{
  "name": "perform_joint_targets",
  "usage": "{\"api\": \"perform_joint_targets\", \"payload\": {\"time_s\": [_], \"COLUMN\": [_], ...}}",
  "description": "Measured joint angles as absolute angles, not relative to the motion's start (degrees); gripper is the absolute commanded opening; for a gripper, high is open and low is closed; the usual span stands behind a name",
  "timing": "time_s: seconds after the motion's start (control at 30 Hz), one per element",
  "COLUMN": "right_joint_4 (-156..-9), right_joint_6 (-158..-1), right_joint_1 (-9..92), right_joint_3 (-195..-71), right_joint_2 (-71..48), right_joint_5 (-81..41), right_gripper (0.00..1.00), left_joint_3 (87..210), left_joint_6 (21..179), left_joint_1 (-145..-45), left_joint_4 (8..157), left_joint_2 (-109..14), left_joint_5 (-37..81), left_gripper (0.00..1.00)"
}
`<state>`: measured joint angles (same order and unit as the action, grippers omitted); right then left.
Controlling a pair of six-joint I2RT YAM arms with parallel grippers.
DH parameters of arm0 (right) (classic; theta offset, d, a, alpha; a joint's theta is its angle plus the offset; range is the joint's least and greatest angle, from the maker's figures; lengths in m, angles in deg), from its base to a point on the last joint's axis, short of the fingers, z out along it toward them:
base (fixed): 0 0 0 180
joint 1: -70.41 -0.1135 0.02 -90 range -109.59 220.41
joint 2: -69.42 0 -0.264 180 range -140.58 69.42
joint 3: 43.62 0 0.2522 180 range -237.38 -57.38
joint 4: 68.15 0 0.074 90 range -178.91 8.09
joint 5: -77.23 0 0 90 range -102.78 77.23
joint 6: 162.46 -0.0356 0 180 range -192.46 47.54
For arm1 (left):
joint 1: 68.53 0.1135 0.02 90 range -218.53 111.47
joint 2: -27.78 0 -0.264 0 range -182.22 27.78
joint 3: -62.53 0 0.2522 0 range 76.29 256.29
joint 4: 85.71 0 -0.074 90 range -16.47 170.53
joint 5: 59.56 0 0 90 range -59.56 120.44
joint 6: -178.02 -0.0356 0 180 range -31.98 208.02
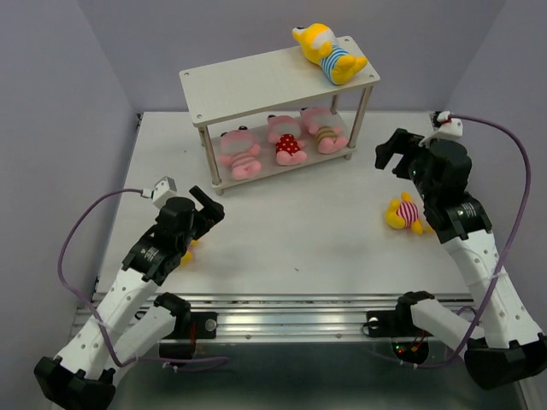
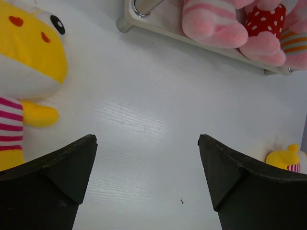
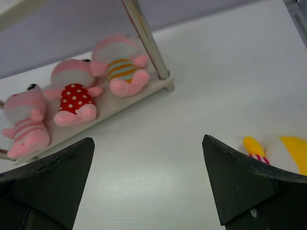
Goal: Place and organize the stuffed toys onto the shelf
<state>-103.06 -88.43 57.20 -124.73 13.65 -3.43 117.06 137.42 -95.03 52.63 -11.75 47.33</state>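
The shelf stands at the back of the table. A yellow stuffed toy in blue stripes lies on its top board. Three pink toys sit side by side on the lower board. Another yellow toy lies on the table beside my right arm. A third yellow toy lies just left of my left gripper, mostly hidden under the arm from above. My left gripper and right gripper are both open over bare table, holding nothing.
Grey walls close in the table on the left, back and right. The shelf's metal legs stand on the table at its corners. A metal rail runs along the near edge between the arm bases.
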Motion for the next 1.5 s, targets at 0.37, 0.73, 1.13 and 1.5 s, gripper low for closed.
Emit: {"api": "perform_joint_targets", "payload": {"time_s": [0.37, 0.73, 1.13, 1.5], "right_joint_4": [-113.51, -114.34, -112.63, -111.45], "right_joint_6": [-109.5, -116.76, -117.94, -118.35], "right_joint_1": [57.22, 57.26, 60.12, 60.63], "right_joint_3": [-111.4, -109.98, -111.07, -111.64], "right_joint_2": [3.75, -7.99, -14.26, -15.42], "right_joint_5": [7.61, 14.95, 16.92, 18.86], "right_gripper": [1.0, 1.0, 0.78, 0.65], "left_joint_3": [112.95, 112.95, 113.17, 113.19], "left_joint_6": [133.88, 130.43, 129.03, 128.73], "left_joint_1": [-95.03, -95.03, -95.03, -95.03], "left_joint_4": [66.97, 72.63, 73.92, 73.94], "left_joint_2": [-19.33, -24.53, -25.84, -27.07], "left_joint_5": [38.58, 35.77, 35.63, 35.63], "left_gripper": [0.99, 0.99, 0.99, 0.99]}}
